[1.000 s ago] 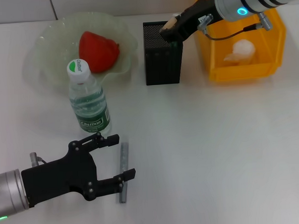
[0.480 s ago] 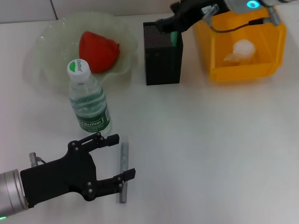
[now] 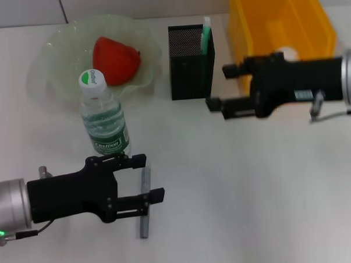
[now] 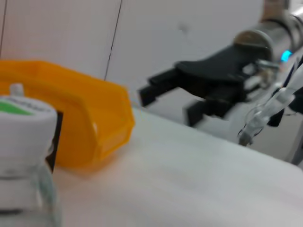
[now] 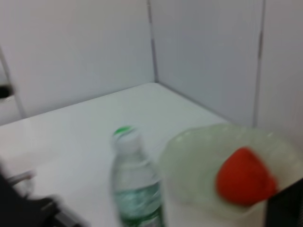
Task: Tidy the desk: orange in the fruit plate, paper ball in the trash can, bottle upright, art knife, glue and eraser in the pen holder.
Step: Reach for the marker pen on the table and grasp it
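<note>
- Left gripper [image 3: 144, 179] sits low at the near left of the desk, jaws spread wide and empty; the glue [image 3: 145, 203] lies flat below the fingertips, so a close here should not catch it, I judge.
- Right gripper [image 3: 226, 87] hangs over the desk just in front of the pen holder [image 3: 190, 72], jaws open with nothing in them; it is clear of both the holder and the trash can [image 3: 322, 20].
- Art knife [image 3: 206, 41] stands upright in the holder, leaning in its right-hand corner; that item looks done.
- Orange [image 3: 115, 58] rests in the plate [image 3: 50, 55]; bottle [image 3: 104, 120] stands upright just in front of the plate, cap up, close beside the left gripper, so a careless lift could knock it.
- Paper ball [image 3: 286, 52] shows as a white patch in the can, mostly hidden behind the right arm.
- Eraser: not seen anywhere; possibly down in the holder, cannot tell.
- Glue seems the only item left out on the desk.
</note>
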### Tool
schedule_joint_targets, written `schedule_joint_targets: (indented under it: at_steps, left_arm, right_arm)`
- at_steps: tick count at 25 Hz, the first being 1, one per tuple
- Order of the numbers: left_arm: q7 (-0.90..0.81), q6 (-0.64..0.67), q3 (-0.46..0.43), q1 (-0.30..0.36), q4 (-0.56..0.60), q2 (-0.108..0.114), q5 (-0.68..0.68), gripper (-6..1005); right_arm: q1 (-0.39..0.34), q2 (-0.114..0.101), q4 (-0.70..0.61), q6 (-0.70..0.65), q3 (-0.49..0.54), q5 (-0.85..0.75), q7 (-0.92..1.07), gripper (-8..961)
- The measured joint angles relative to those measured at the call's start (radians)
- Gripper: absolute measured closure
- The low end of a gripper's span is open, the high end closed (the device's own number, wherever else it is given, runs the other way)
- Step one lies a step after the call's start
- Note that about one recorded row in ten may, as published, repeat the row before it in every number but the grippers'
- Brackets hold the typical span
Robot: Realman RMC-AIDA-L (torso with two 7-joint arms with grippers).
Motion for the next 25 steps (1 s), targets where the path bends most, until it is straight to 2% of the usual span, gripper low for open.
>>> schedule_joint_targets:
  at_steps: [3, 4, 8, 9, 10, 13, 14, 18, 19, 20, 21, 23, 25]
  left_arm:
    - [-0.199, -0.135, 0.141, 0.072, 0.206, 0.006, 0.037, 191]
    - [-0.257, -0.177, 0.178, 0.095, 0.269, 0.007, 0.066, 191]
    - [-0.544, -0.312, 0.322, 0.179, 0.546, 0.006, 0.261, 194]
    - [-0.69, -0.338, 0.385, 0.2, 0.661, 0.006, 0.378, 194]
    - [-0.69, -0.338, 0.385, 0.2, 0.661, 0.006, 0.378, 194]
    - [-0.935, -0.339, 0.461, 0.201, 0.802, 0.006, 0.564, 194]
    - [-0.991, -0.336, 0.477, 0.197, 0.825, 0.006, 0.601, 194]
    - [-1.282, -0.292, 0.517, 0.136, 0.882, 0.004, 0.742, 193]
    - [-1.425, -0.237, 0.519, 0.076, 0.879, 0.003, 0.799, 193]
    - [-1.425, -0.237, 0.519, 0.076, 0.879, 0.003, 0.799, 193]
    - [-1.481, -0.206, 0.521, 0.042, 0.867, 0.0, 0.823, 193]
    - [-1.504, -0.184, 0.524, 0.015, 0.855, -0.002, 0.828, 193]
    - [-1.505, -0.18, 0.524, 0.008, 0.849, -0.003, 0.819, 193]
  right_arm:
    - [-0.099, 0.0, 0.099, -0.008, -0.002, 0.192, -0.24, 247]
    - [-0.145, -0.001, 0.167, -0.021, 0.002, 0.295, -0.396, 227]
    - [-0.184, -0.005, 0.266, -0.041, 0.007, 0.369, -0.546, 147]
    - [-0.194, -0.005, 0.328, -0.042, 0.012, 0.379, -0.607, 127]
    - [-0.194, -0.005, 0.328, -0.042, 0.012, 0.379, -0.607, 128]
    - [-0.202, -0.005, 0.425, -0.043, 0.028, 0.391, -0.719, 132]
    - [-0.205, -0.005, 0.498, -0.046, 0.034, 0.431, -0.811, 133]
    - [-0.207, -0.008, 0.599, -0.072, 0.038, 0.494, -0.951, 137]
    - [-0.205, -0.009, 0.656, -0.106, 0.055, 0.513, -1.03, 138]
    - [-0.205, -0.009, 0.656, -0.106, 0.055, 0.513, -1.03, 138]
    - [-0.204, -0.009, 0.681, -0.124, 0.065, 0.516, -1.058, 139]
    - [-0.201, -0.01, 0.719, -0.164, 0.088, 0.517, -1.098, 141]
    - [-0.2, -0.01, 0.75, -0.198, 0.115, 0.517, -1.122, 143]
